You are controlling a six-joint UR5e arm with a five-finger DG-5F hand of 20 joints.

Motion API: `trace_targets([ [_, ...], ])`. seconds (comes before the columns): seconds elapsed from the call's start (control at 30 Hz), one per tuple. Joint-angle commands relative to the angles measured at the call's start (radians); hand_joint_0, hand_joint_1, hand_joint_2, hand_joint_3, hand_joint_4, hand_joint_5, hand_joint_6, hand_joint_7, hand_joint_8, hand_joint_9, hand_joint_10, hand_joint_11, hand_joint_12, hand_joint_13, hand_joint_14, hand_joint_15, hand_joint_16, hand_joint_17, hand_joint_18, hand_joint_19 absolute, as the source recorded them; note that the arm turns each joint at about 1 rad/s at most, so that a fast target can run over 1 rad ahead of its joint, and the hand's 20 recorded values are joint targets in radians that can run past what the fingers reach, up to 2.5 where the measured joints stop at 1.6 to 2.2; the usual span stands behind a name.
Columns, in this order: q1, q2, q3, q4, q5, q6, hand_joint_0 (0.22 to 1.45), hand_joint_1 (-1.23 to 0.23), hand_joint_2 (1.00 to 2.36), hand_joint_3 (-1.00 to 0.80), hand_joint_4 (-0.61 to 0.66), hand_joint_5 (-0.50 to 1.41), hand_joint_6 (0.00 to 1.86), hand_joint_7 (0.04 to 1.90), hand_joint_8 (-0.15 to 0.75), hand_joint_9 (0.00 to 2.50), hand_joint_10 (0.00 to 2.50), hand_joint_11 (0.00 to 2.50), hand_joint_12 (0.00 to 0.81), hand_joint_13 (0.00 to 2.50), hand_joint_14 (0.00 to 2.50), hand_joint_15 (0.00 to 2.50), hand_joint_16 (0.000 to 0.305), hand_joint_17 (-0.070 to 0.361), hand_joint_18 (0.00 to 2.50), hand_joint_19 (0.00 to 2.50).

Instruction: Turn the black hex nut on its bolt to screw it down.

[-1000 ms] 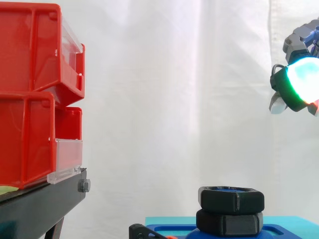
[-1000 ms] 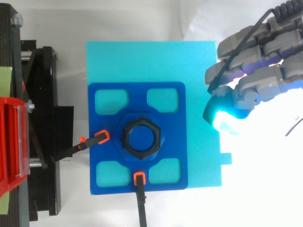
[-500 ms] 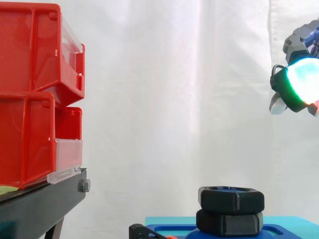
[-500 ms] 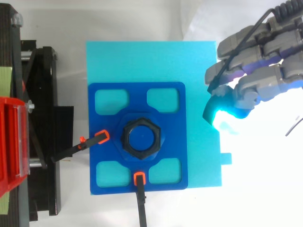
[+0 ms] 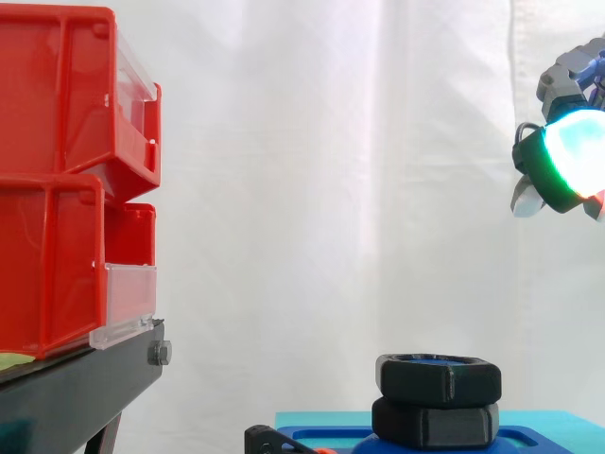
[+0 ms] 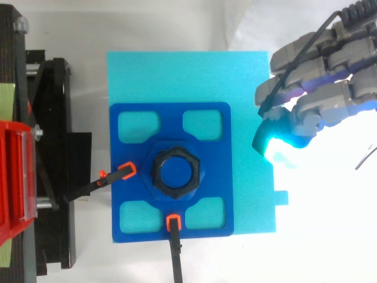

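Note:
The black hex nut (image 6: 176, 171) sits on its blue bolt at the middle of a dark blue fixture plate (image 6: 207, 124). From the side the nut (image 5: 440, 377) rests atop a second black hex piece (image 5: 435, 423). My hand (image 6: 321, 106) hovers to the right of the plate, above the cyan mat's right edge. Its fingers are loosely bent with glowing cyan pads, and they hold nothing. In the side view the hand (image 5: 564, 156) hangs high at the right edge, well above the nut.
The cyan mat (image 6: 177, 76) lies under the fixture. Two black clamps with orange tips (image 6: 125, 171) (image 6: 172, 222) pin the plate at its left and front. Red bins (image 5: 66, 180) on a black stand (image 5: 85, 392) rise at the left.

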Motion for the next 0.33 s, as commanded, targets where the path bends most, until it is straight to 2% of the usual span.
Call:
trace_targets([
  [0.0,0.0,0.0,0.001,-0.001,0.0,0.0,0.52,-0.4,1.0,-0.5,0.29,-0.13,0.5,0.95,0.277,0.81,0.01,0.2,0.348,0.52,0.0,0.02,0.052,0.118,0.46,0.15],
  [0.3,0.0,0.0,0.001,0.001,0.0,0.0,0.52,-0.4,1.0,-0.5,0.29,-0.13,0.5,0.95,0.276,0.81,0.01,0.21,0.349,0.52,0.0,0.01,0.052,0.118,0.47,0.15],
])
